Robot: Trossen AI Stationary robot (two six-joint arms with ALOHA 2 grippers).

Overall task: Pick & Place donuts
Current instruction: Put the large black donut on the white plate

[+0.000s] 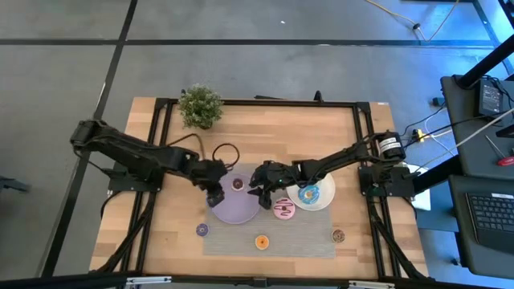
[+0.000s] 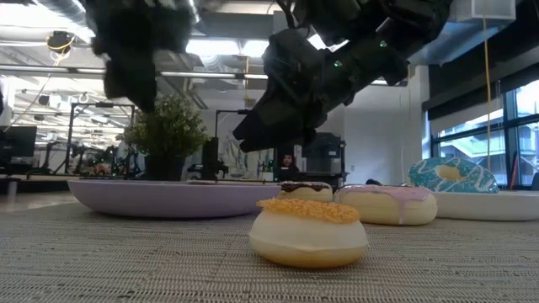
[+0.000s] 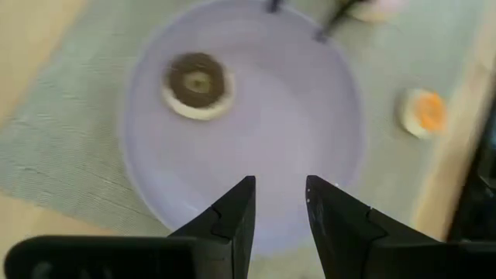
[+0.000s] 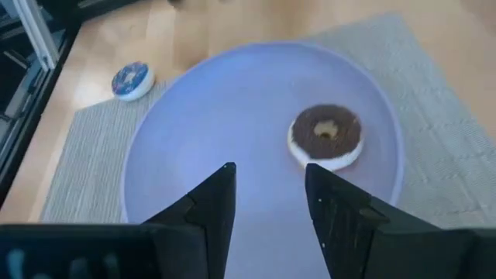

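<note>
A chocolate-iced donut [image 1: 238, 185] lies on the lilac plate [image 1: 233, 210]; it also shows in both wrist views [image 3: 198, 84] [image 4: 325, 136]. A blue donut [image 1: 309, 193] sits on the white plate [image 1: 325, 193], and a pink donut [image 1: 283, 209] lies on the mat between the plates. Minis: orange on the mat, purple [image 1: 202, 230] and brown [image 1: 338, 235] on the wood beside it. My left gripper [image 3: 279, 194] hovers open over the lilac plate's left side. My right gripper [image 4: 270, 182] hovers open over its right side, next to the chocolate donut.
A grey woven mat [image 1: 305, 233] covers the table's near middle under both plates. A potted plant [image 1: 200, 105] stands near the far edge, with a dark cable loop [image 1: 226, 152] in front of it. Bare wood lies to the left and right of the mat.
</note>
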